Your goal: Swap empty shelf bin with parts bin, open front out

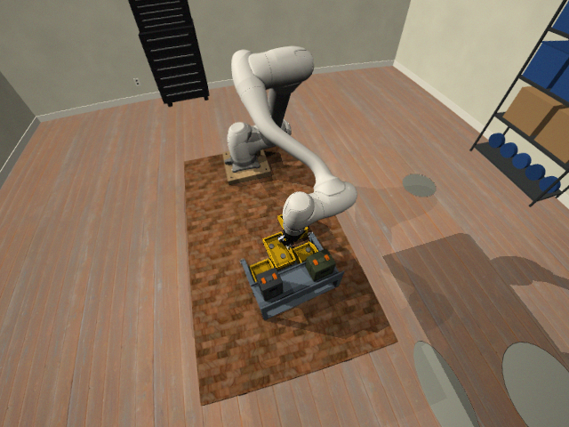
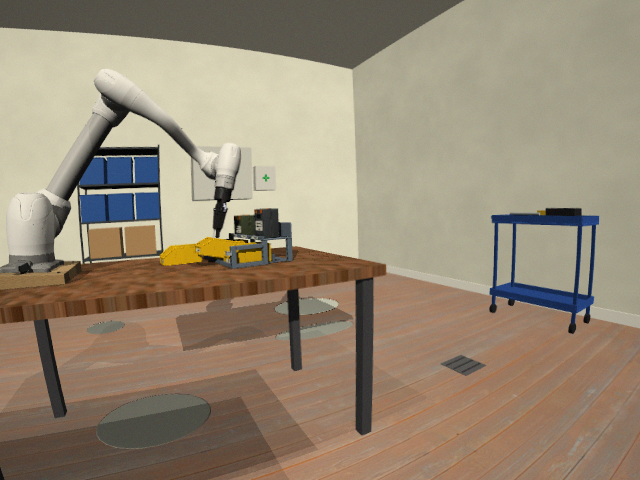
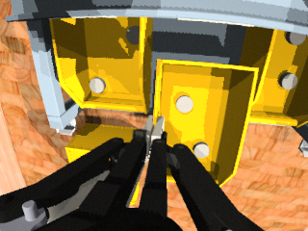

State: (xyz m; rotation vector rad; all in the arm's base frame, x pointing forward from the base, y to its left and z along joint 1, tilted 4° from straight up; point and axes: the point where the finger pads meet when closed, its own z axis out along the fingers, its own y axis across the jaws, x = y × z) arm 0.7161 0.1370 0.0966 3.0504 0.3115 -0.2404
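The yellow bin with parts (image 1: 278, 250) holds grey round parts and sits tilted at the middle gap of the grey shelf (image 1: 293, 285), its front part not yet under the low board. In the wrist view the bin (image 3: 206, 122) lies between two other yellow bins (image 3: 103, 64) (image 3: 283, 77) in the shelf. My gripper (image 3: 156, 125) is shut on the bin's thin left side wall near its rear edge. The gripper also shows from above (image 1: 288, 238) and from the side (image 2: 217, 225). The empty yellow bin (image 2: 178, 254) stands on the table just behind the shelf, and shows in the wrist view (image 3: 96, 150).
Two dark cases with orange tops (image 1: 269, 284) (image 1: 320, 265) stand on the shelf's top board. The arm's base (image 1: 245, 160) is at the far end of the table. A blue cart (image 2: 542, 263) stands off to the right on the floor.
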